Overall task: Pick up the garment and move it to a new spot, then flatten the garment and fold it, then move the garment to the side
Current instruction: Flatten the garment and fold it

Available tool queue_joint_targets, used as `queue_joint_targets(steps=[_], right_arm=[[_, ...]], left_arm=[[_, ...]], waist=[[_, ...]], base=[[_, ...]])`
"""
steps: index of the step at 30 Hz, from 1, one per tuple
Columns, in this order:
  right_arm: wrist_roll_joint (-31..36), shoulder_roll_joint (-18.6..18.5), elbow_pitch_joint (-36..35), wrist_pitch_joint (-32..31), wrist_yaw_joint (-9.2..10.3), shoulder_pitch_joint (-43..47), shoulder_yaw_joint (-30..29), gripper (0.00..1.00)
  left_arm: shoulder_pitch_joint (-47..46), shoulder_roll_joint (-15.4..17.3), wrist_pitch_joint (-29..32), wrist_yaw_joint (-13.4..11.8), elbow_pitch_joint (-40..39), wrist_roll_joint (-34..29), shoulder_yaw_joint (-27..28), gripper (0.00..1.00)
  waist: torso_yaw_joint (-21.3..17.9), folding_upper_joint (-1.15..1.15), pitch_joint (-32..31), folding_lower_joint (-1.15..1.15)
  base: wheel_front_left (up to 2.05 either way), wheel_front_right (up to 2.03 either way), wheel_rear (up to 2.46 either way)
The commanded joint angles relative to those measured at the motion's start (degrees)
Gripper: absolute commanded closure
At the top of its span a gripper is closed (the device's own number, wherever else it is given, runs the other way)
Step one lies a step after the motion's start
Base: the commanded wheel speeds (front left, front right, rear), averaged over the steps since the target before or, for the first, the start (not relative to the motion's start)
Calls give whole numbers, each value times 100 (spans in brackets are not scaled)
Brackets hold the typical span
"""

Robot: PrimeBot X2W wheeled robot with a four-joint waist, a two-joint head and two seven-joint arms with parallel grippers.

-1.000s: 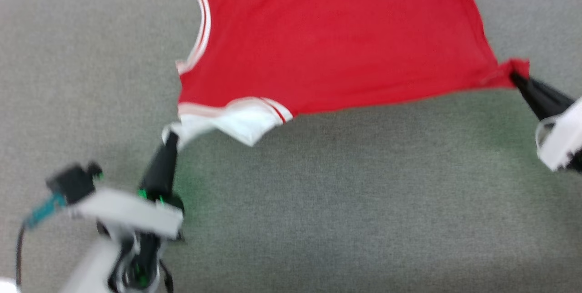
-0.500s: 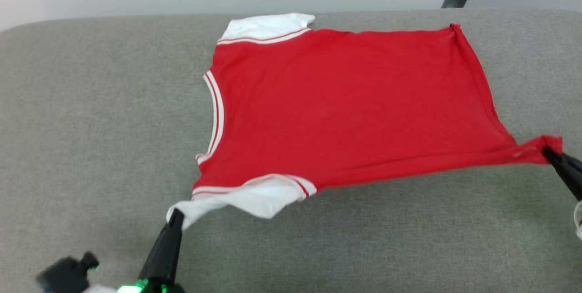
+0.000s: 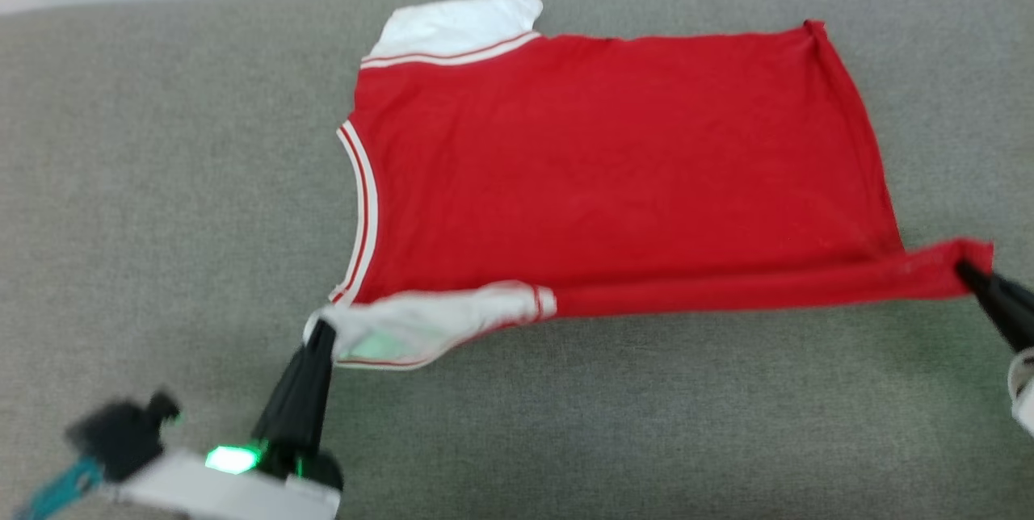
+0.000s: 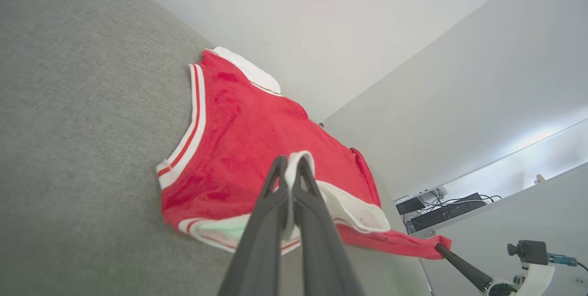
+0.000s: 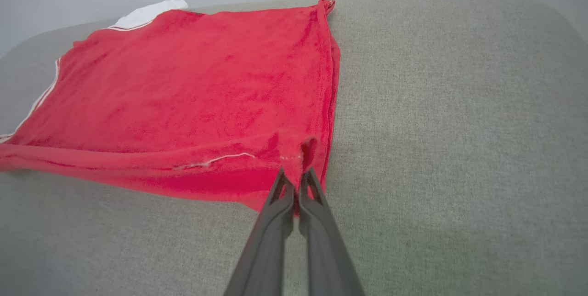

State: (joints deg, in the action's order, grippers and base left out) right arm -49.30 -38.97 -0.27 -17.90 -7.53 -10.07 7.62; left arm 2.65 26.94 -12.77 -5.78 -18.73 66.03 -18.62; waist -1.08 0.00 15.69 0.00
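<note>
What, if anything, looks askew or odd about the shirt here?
Mostly flat, but not tidy. On the garment, the near white sleeve is bunched and folded over where the left end effector pinches it, and the near hem corner is stretched to a point in the right end effector. I see no tear.

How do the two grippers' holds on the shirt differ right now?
The left gripper pinches a white sleeve; the right gripper pinches a red hem corner. The left gripper's cloth is bunched; the right gripper's is drawn into a taut point. Both are shut on the shirt.
</note>
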Motion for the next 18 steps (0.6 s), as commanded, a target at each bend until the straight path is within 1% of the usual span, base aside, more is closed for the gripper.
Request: queue_joint_targets(steps=[1,5,7,9,13,15,17,18], right_arm=[[110,130,81,-173,8,-285,-118,100],[277,397,371,-463,8,-848,-177,100],[400,492,534,-568,8,-1158,-122,100],[501,581,725,-625,8,-1439,-72,100],[642,664,1132,-619,8,-1868,-52,100],[669,681,1226,-602,8,-1932,-46,100],[658,698,1351,-605,8,-1986,-6,100],[648,700,1389,-578,8,-2016,9,100]], left_arm=[[-380,-11,74,72,207,-99,-31,100],[-1173,-149,148,132,779,-201,-81,100],[-1564,-224,135,98,1109,-295,-82,100],[-1944,-284,132,137,1407,-422,-130,100],[-2533,-404,103,224,1908,-634,-239,100],[-2654,-430,89,256,2033,-702,-284,100],[-2825,-537,69,318,2296,-738,-356,100],[-2904,-537,71,315,2434,-797,-379,100]], waist=[[36,0,199,0],[79,0,502,0],[90,0,643,0],[108,0,771,0],[171,0,990,0],[193,0,1026,0],[227,0,1090,0],[225,0,1125,0]], base=[[0,0,0],[0,0,0],[0,0,0],[0,0,0],[0,0,0],[0,0,0],[0,0,0],[0,0,0]])
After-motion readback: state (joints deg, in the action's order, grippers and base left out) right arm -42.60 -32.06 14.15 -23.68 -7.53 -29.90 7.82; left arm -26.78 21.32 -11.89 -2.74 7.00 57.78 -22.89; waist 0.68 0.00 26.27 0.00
